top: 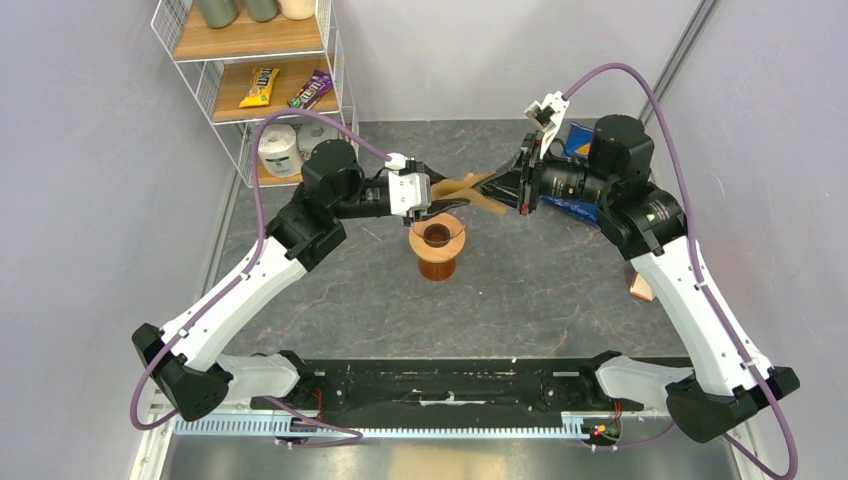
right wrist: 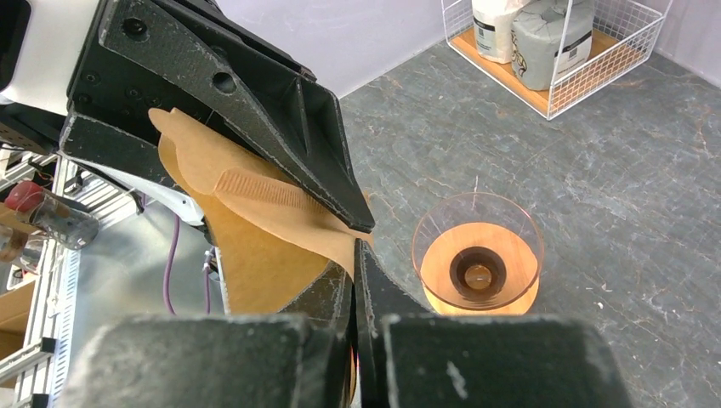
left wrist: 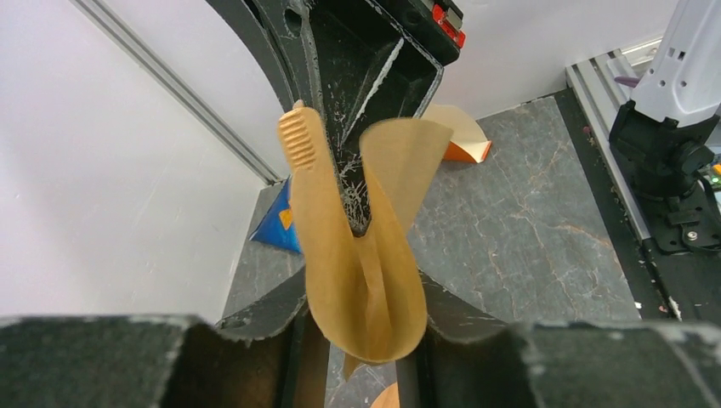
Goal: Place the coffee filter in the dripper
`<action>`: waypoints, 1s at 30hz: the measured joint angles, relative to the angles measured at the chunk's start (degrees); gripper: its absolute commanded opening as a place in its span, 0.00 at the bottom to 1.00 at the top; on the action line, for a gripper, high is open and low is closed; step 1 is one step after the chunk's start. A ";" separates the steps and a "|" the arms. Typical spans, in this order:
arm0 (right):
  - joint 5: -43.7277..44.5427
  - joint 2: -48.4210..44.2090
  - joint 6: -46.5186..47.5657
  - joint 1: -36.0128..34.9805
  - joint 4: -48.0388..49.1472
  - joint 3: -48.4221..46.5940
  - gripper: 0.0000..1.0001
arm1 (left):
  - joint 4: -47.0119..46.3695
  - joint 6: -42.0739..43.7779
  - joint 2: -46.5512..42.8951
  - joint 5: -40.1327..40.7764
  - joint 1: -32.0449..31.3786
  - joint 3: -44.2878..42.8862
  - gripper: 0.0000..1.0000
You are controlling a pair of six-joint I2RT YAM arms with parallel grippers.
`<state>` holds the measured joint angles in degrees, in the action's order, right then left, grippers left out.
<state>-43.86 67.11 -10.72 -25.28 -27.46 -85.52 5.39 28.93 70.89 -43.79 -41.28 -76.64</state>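
One coffee filter (left wrist: pixel 366 289), one dripper (top: pixel 437 245), one blue bag (left wrist: pixel 274 228). Two robot arms: left arm (top: pixel 250 280), right arm (top: pixel 690 290). One wire shelf (top: pixel 250 42) carrying three canisters (top: pixel 217 10), two candy packs (top: pixel 260 87) and two paper rolls (top: pixel 278 150).

1. The coffee filter (top: pixel 468 187) hangs between my left gripper (top: pixel 443 197) at 9 o'clock and my right gripper (top: pixel 502 189) at 3 o'clock
2. The dripper (top: pixel 437 247) stands on the table (top: pixel 560 290) below it, at 7 o'clock
3. The wire shelf (top: pixel 250 95), paper roll (top: pixel 278 150) inside, is at 10 o'clock
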 measured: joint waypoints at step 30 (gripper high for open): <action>-5.46 0.28 36.24 -1.64 -17.40 -6.47 0.41 | 9.46 0.09 1.38 -6.36 0.00 -3.04 0.31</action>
<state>-49.32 67.40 25.52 -26.92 -44.86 -91.98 14.85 29.02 72.27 -50.15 -41.28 -79.68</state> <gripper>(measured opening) 0.424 0.327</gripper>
